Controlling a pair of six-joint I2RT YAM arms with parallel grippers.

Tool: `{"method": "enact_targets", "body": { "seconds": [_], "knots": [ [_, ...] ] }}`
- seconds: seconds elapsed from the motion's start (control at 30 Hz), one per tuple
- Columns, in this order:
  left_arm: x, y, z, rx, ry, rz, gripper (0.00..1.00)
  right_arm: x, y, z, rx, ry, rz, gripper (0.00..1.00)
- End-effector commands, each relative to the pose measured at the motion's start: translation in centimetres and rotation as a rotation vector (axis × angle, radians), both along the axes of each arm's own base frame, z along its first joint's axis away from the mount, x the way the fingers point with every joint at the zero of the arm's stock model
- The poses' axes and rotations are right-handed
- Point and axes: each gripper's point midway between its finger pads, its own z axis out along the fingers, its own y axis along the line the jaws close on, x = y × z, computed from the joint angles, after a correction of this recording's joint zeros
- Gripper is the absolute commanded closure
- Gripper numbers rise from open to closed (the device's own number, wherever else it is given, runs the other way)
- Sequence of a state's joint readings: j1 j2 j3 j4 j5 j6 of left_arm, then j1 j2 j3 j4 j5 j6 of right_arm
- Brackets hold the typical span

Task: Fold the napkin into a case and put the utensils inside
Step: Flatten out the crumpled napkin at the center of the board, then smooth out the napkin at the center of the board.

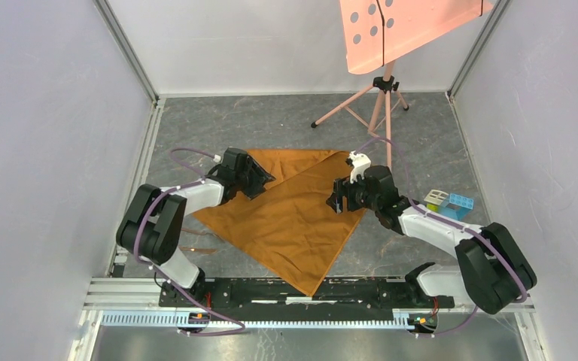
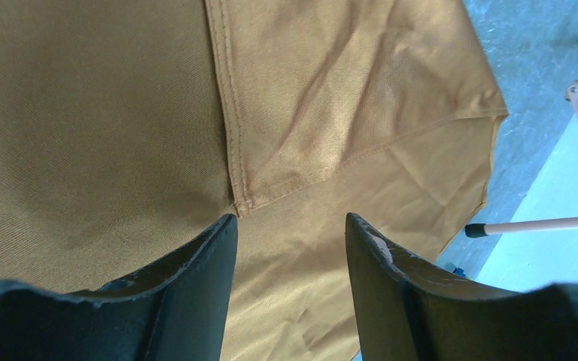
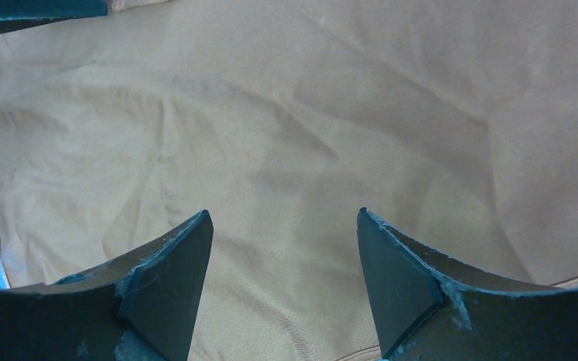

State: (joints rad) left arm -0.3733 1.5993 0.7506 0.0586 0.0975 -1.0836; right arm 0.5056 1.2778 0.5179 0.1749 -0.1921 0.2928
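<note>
I see the napkin [image 1: 293,218] folded triangular on the bench [image 1: 271,120], tip pointing near, left gripper [image 2: 290,222] and right gripper [image 3: 284,218] jaws open above it.

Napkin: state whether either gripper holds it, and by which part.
Nothing is held. The left gripper and the right gripper both stand open over the napkin, no cloth pinched between their fingers.

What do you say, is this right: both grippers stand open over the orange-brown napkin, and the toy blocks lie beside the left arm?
Not quite. The toy blocks lie beside the right arm, not the left, as the top external view shows. The left gripper and right gripper do stand open over the napkin.
</note>
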Motion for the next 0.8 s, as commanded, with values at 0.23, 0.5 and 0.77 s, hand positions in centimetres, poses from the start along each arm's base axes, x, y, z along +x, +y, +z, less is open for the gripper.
{"method": "enact_targets", "body": {
  "seconds": [0.23,0.5,0.77],
  "knots": [
    [1.8,-0.1,-0.3,0.005,-0.028,0.072,0.50,-0.3,0.4,-1.5,0.017,0.021,0.013,0.24],
    [3.9,-0.6,0.6,0.000,-0.082,0.071,0.90,-0.3,0.5,-1.9,0.015,0.029,0.020,0.26],
    [14.6,0.6,7.5,-0.009,-0.299,0.082,0.98,0.1,0.5,-2.4,0.001,0.040,0.013,0.26]
  ]
}}
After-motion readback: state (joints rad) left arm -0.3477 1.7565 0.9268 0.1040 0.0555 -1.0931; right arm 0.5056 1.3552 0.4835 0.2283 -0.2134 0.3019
